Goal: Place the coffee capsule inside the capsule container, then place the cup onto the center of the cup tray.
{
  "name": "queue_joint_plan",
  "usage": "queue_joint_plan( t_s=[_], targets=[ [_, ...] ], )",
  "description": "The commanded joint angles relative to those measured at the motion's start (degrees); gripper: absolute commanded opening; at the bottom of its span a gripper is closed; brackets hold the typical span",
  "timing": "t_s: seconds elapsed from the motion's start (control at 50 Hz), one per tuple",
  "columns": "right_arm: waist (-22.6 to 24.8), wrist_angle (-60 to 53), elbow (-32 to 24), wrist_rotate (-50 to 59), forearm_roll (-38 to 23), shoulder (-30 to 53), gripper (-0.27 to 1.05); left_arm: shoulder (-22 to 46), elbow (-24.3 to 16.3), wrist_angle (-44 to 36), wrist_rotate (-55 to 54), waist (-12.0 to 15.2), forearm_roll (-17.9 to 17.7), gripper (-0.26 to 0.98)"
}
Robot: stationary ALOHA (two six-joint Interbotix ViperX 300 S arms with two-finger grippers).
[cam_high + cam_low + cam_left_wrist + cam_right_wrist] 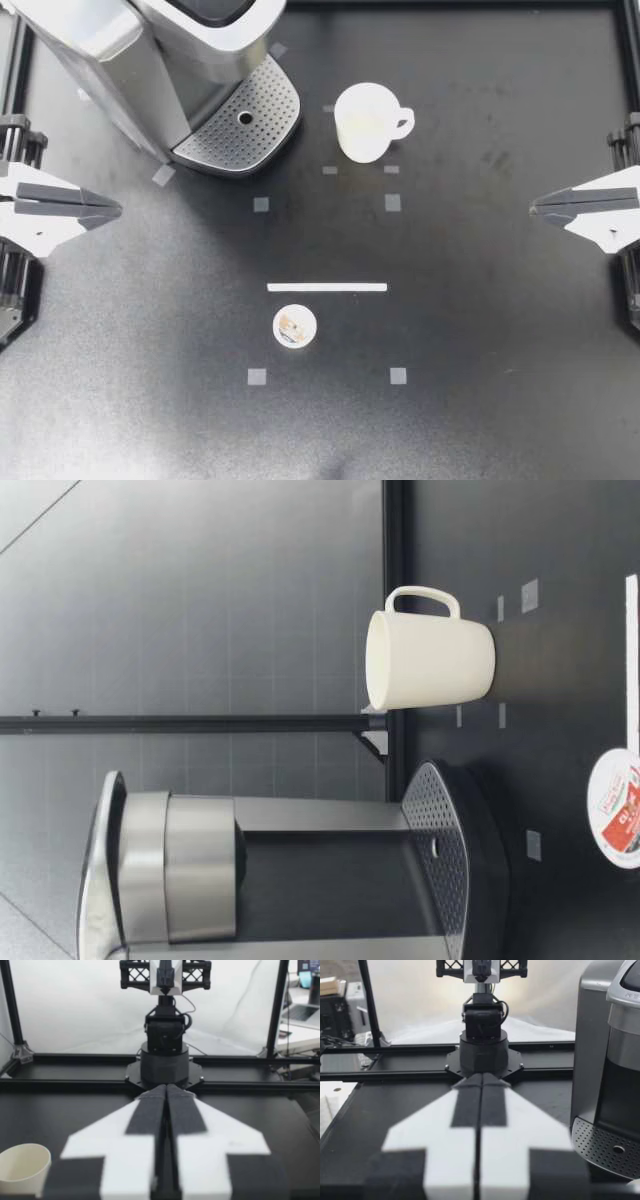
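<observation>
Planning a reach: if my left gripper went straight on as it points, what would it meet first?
Likely nothing until the right gripper: the left gripper aims past the cup tray and cup, well clear of the capsule.

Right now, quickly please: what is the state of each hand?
Left hand: closed, holding nothing.
Right hand: closed, holding nothing.

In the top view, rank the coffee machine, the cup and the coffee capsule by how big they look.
1. coffee machine: largest by far, even though the view's edge cuts part of it off.
2. cup: handle included.
3. coffee capsule: clearly smallest.
</observation>
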Motion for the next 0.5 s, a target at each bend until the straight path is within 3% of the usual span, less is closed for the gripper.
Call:
queue_joint_plan(
  t_s=[0.0,0.12,0.48],
  targets=[
    [-0.26,-0.88,-0.53,0.00,0.00,0.35,0.16,0.09,-0.88,-0.88,0.70,1.14,0.26,0.18],
    [-0.26,-2.90,-1.32,0.18,0.00,1.58,0.06,0.09,-1.05,-1.67,0.88,1.14,0.26,0.11],
    [-0.26,0.18,-8.44,2.11,0.09,16.17,0.06,0.00,-1.23,-2.20,0.97,1.14,0.35,0.11]
  ],
)
